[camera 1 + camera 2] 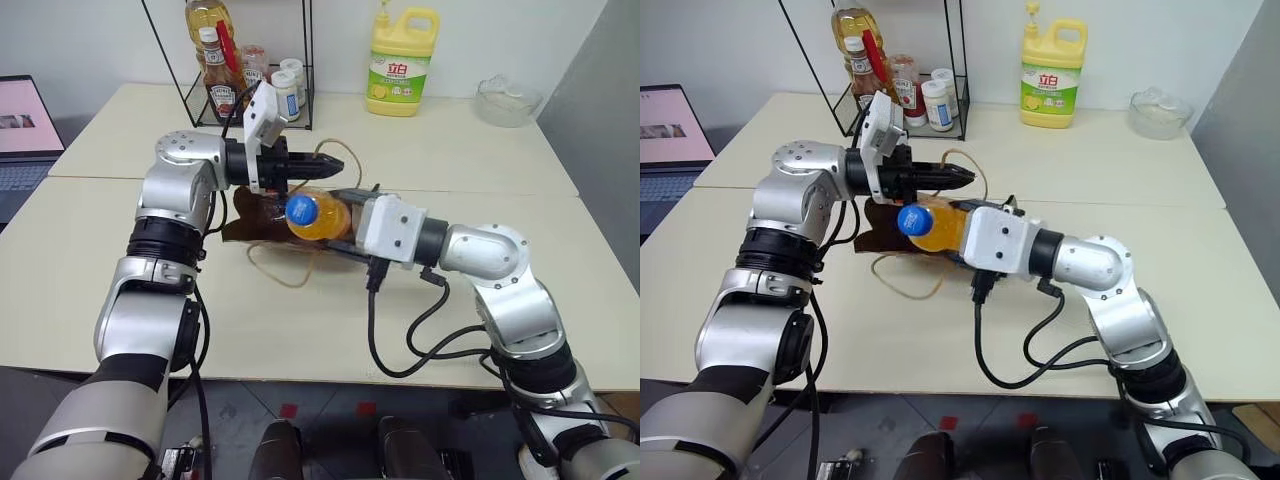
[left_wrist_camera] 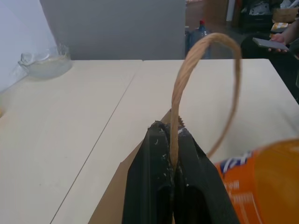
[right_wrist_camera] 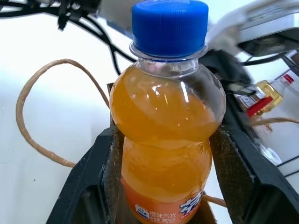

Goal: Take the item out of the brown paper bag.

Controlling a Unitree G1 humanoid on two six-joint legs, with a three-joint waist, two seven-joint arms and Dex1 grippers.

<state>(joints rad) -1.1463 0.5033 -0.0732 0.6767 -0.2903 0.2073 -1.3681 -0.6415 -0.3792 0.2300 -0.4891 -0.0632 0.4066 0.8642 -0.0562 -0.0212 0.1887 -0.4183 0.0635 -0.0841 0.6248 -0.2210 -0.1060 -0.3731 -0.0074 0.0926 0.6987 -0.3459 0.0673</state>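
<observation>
Nearest you, your right gripper [image 3: 161, 154] has its two black fingers [image 3: 91, 182] clamped on either side of the item, a small clear plastic bottle of orange drink with a blue screw cap [image 1: 312, 214], jaws spread about as wide as the bottle's body and pressing its sides. The bottle is held at a slant with its cap upwards, and I judge it mostly clear of the creased kraft-brown paper bag [image 1: 248, 214], which sits on the pale wooden desk [image 1: 90, 290] near its middle seam; whether the bottle's base is still inside the bag's mouth cannot be told. One thin tan cord handle [image 1: 275, 268] sticks out loose from the bag towards the near edge. Just beyond, your left gripper [image 1: 325, 159] is fully closed, pinching the other tan cord loop [image 2: 205, 88] between its fingertips and holding that handle up off the desk. So the step in hand is the extraction itself: bag held by one arm, bottle drawn out by the other. Next you need to carry the bottle well clear of the bag without snagging either cord, keep the handle pinched, then set the bottle on open desk. Towards the far edge stand a yellow detergent jug [image 1: 401, 62], a black wire rack of condiment bottles [image 1: 245, 70] and a clear glass bowl [image 1: 508, 100]; keep away from them.
</observation>
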